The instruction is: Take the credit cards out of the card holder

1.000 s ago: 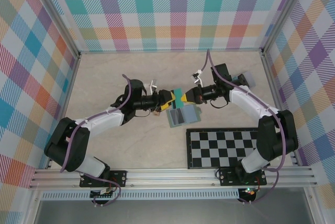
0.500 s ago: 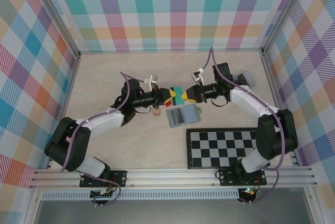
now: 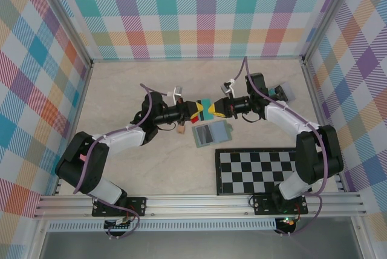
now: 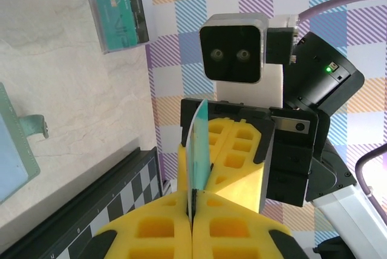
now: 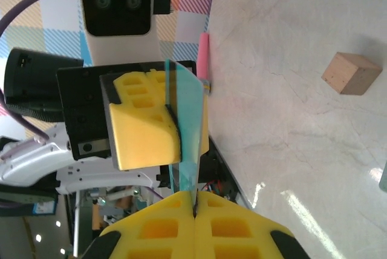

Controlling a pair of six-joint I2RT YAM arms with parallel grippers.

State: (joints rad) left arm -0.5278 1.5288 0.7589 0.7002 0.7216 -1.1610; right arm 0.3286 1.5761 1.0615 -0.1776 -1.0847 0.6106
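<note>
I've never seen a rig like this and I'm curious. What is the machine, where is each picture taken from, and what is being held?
The machine is two robot arms, a left arm and a right arm, bolted at the near edge of a table. The wide picture looks down from above and behind them. The other two pictures come from a camera on each wrist, so the yellow fingers at the bottom of each are that arm's own.

On the table lie an open card holder, a checkerboard, a small wooden block and a clear box with teal contents.

The left pincer and the right pincer meet in the middle. Both are shut on one teal card, from opposite sides.
</note>
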